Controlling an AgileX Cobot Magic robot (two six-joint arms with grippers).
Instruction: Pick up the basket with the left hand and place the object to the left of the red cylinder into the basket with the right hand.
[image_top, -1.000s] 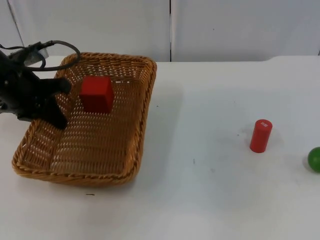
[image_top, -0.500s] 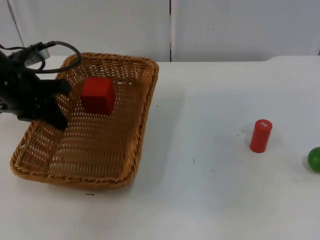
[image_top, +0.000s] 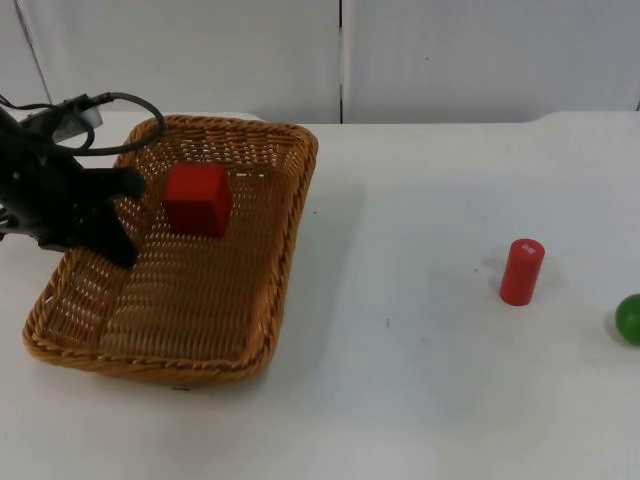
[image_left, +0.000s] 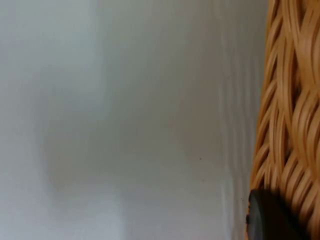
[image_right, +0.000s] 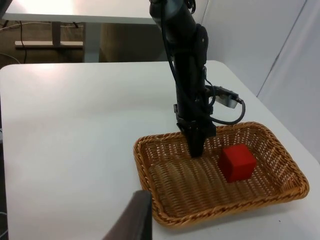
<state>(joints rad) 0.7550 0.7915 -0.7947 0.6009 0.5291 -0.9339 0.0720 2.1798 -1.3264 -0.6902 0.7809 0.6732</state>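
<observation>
So the left gripper (image_top: 110, 215) is clamped on the basket (image_top: 250, 300), holding its rim on the 9 o'clock side, with one finger reaching down inside over the weave. From the right wrist view you can see the left arm coming straight down onto that rim, gripper (image_right: 196, 145) pinching the wicker. The left wrist view gets the braided rim (image_left: 287, 115) right up close beside the bare white tabletop (image_left: 125, 125). The basket looks a little tipped, its 9 o'clock edge riding higher than the far side. Inside it sits a red cube (image_top: 198, 200), up toward the 12 o'clock end of the basket and just beside the left gripper; same cube (image_right: 238, 162) shows in the right wrist view, resting on the basket floor. Over at 3 o'clock on the tabletop (image_top: 420, 400), well apart from the basket, a red cylinder (image_top: 521, 271) stands upright, and a green ball (image_top: 629, 318) sits past it at the 4 o'clock edge. For the right gripper, can't tell if it's open or closed.
</observation>
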